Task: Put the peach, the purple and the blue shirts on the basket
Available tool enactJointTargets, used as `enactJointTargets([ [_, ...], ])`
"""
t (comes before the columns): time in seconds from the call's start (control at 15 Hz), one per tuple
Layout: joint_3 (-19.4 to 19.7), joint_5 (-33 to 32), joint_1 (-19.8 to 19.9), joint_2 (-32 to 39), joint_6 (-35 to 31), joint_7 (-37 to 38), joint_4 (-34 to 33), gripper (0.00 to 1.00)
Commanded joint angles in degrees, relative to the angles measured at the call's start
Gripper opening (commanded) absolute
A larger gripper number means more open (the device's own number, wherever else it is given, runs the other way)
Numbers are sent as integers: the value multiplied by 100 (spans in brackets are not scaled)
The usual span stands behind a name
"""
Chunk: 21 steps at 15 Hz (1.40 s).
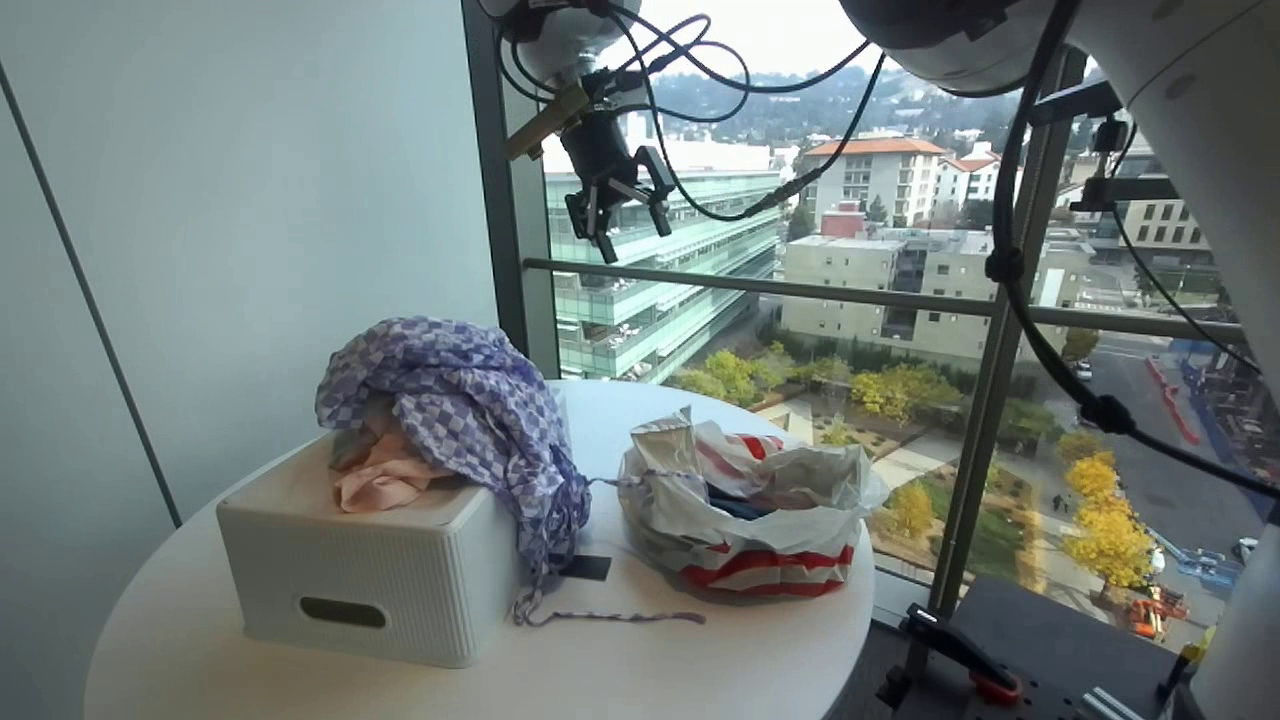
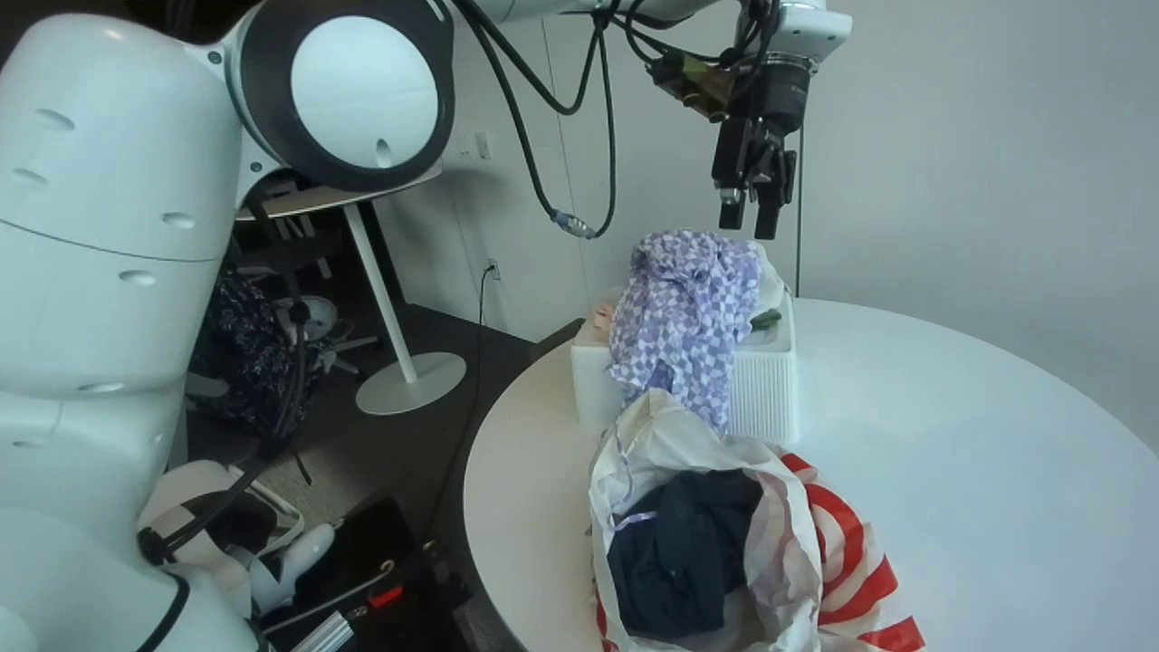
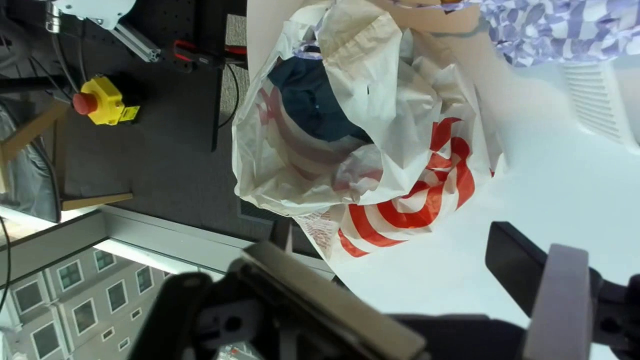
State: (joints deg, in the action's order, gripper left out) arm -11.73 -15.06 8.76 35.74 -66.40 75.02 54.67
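The purple checkered shirt (image 1: 470, 400) (image 2: 684, 312) lies heaped on the white box-like basket (image 1: 270, 570) (image 2: 765, 398) and hangs down its side. It also shows at the wrist view's top right (image 3: 565, 30). The peach shirt (image 1: 385, 480) (image 2: 602, 320) lies on the basket, partly under the purple one. A dark blue cloth (image 2: 684, 552) (image 3: 312, 100) lies inside the white and red plastic bag (image 1: 770, 565) (image 2: 856, 534) (image 3: 415, 205). My gripper (image 1: 635, 238) (image 2: 749, 225) (image 3: 395, 270) is open and empty, high above the table near the basket.
The round white table (image 1: 760, 660) carries basket and bag. Thin purple straps (image 1: 620, 617) lie on the table and over the bag's rim. A small dark rectangle (image 1: 587, 568) lies between them. Green cloth (image 2: 766, 320) shows at the basket. A wall and window stand close by.
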Motion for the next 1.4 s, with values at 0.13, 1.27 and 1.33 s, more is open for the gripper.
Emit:
enactJointTargets([
  [0.13,5,1,125,26,-26,-21,116,100],
  [1.27,1161,419,-237,-1628,-4278,536,3840,100],
  [1.33,1304,397,-312,-1745,-4453,619,4136,100],
])
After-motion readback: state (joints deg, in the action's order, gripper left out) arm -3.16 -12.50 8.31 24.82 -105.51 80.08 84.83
